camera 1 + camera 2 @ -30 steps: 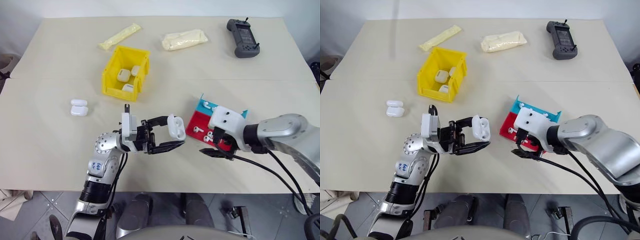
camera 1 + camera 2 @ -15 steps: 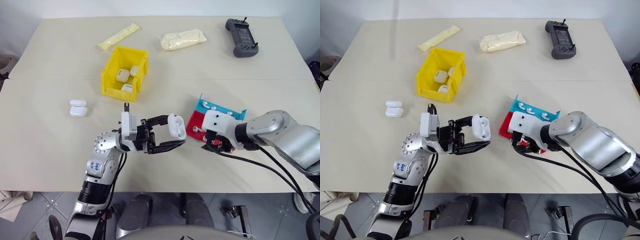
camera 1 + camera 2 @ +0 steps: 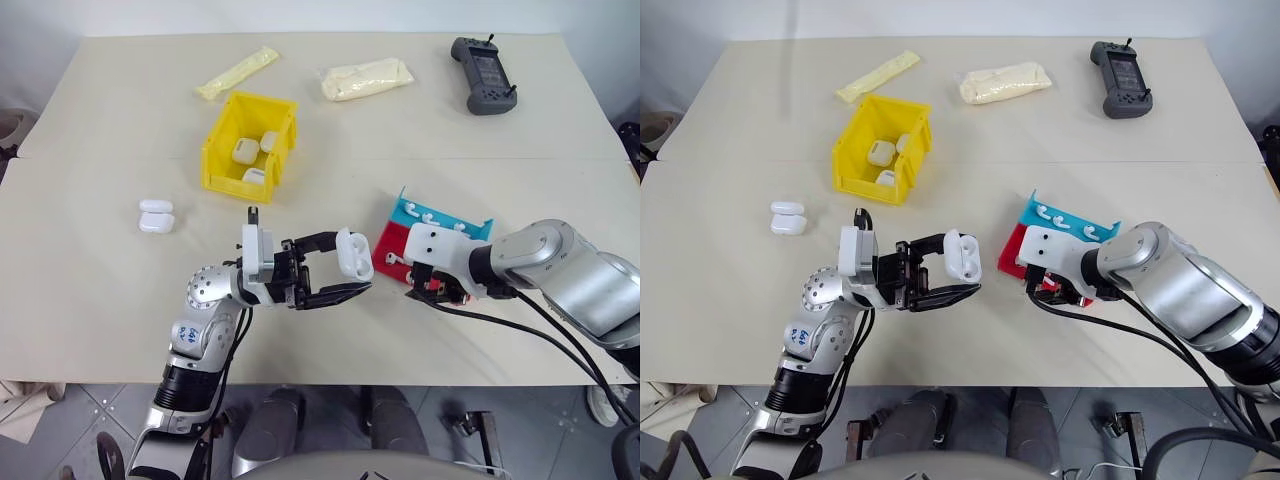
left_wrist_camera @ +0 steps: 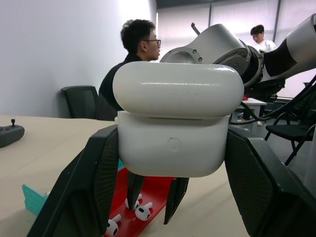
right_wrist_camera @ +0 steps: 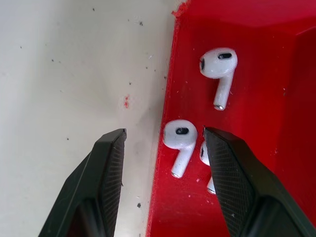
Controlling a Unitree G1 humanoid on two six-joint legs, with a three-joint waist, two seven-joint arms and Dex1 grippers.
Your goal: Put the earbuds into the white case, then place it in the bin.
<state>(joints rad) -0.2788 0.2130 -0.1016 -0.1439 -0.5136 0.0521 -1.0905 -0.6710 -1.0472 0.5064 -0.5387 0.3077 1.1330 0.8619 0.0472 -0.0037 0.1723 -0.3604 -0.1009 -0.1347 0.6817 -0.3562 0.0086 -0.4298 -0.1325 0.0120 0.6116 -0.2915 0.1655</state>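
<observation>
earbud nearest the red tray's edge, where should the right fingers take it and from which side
Judging by its pose, grip the earbud across its rounded head, coming straight down from above. It lies flat in the red tray, stem trailing away from the head, just inside the tray's raised edge. The right gripper is open, but one finger is outside that edge over the table, so shift inward first.

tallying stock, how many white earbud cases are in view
5: one white case held in the left claw, one open on the table, three in the yellow bin. More may hide in the bin.
</observation>
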